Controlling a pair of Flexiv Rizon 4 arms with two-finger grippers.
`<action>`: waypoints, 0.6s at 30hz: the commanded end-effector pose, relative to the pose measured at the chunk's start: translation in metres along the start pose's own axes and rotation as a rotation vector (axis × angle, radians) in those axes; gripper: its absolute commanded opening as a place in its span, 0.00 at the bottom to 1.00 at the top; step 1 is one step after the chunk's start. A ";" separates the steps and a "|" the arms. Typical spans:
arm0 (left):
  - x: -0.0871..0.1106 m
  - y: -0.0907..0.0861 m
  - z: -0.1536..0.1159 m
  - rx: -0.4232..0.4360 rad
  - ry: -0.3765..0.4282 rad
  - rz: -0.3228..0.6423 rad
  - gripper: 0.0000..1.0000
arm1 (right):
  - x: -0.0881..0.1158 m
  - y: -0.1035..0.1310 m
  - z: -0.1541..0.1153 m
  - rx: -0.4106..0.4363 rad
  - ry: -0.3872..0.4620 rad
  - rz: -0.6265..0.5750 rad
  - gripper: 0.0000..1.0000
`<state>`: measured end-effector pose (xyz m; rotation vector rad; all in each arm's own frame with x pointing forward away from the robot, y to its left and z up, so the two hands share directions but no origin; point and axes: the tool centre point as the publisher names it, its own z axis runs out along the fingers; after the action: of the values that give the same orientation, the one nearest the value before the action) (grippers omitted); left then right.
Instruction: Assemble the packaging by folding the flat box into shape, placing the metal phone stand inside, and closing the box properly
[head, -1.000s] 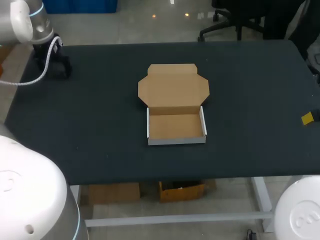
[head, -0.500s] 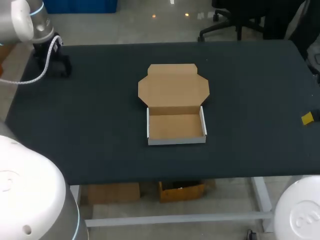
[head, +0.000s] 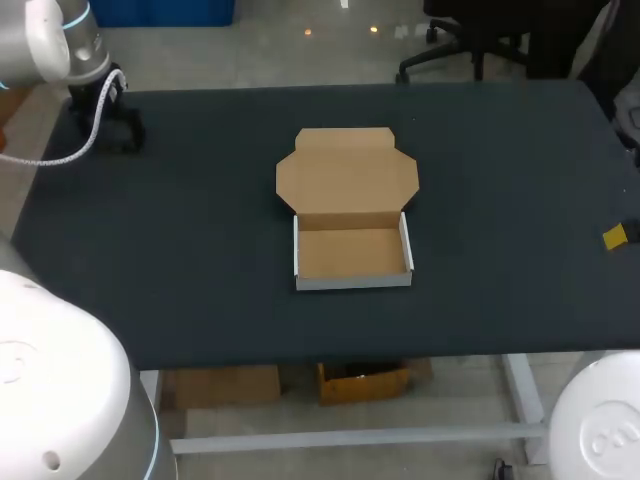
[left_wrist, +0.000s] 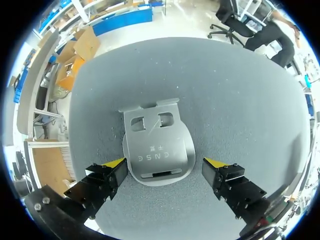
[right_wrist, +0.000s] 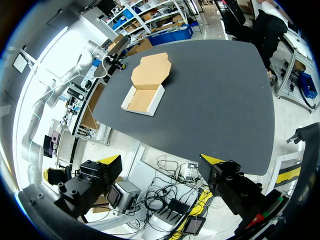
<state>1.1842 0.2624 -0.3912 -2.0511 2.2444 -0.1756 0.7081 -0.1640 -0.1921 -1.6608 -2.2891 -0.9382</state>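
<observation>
The folding step looks done. The box (head: 353, 215) is sitting mid-table as a shallow tray with low walls, white outside and brown kraft inside. Its lid (head: 347, 170) is lying open and flat on the far side, with angled side flaps spreading from it, and nothing is resting in the tray. So the step in hand, I judge, is fetching the metal phone stand (left_wrist: 157, 142).

The stand is lying flat on the dark, finely grained table (head: 200, 230), well away from the box toward the far left corner. It is a smooth, matte grey sheet-metal plate with a rounded end, two cut-out windows, a narrow slot and a bent lip at its squarer end.

The left gripper (left_wrist: 164, 163) is hanging right over it with its jaws spread wide, one yellow tip on each side of the rounded end. Neither tip seems to be touching the metal, though the angle makes that hard to settle. The right gripper (right_wrist: 161, 159) is also gaping wide and carrying nothing, well to the right of the box, out by the table's edge.

The next move is calling for a descent and a squeeze across the plate's edges. That is a thin, slick target offering little to bite, so it may skid on the cloth-like surface before lifting toward the tray.
</observation>
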 end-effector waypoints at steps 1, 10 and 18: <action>-0.002 -0.007 0.003 -0.013 0.000 -0.001 1.00 | 0.001 -0.001 -0.001 -0.001 -0.001 0.000 1.00; -0.002 -0.008 0.003 -0.013 0.002 -0.003 0.97 | 0.001 -0.001 -0.001 -0.001 -0.001 0.000 1.00; -0.003 -0.009 0.004 -0.016 0.003 -0.002 0.96 | 0.001 -0.001 -0.001 -0.001 -0.001 0.000 1.00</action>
<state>1.1876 0.2635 -0.3922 -2.0561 2.2458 -0.1761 0.7081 -0.1640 -0.1921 -1.6608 -2.2891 -0.9381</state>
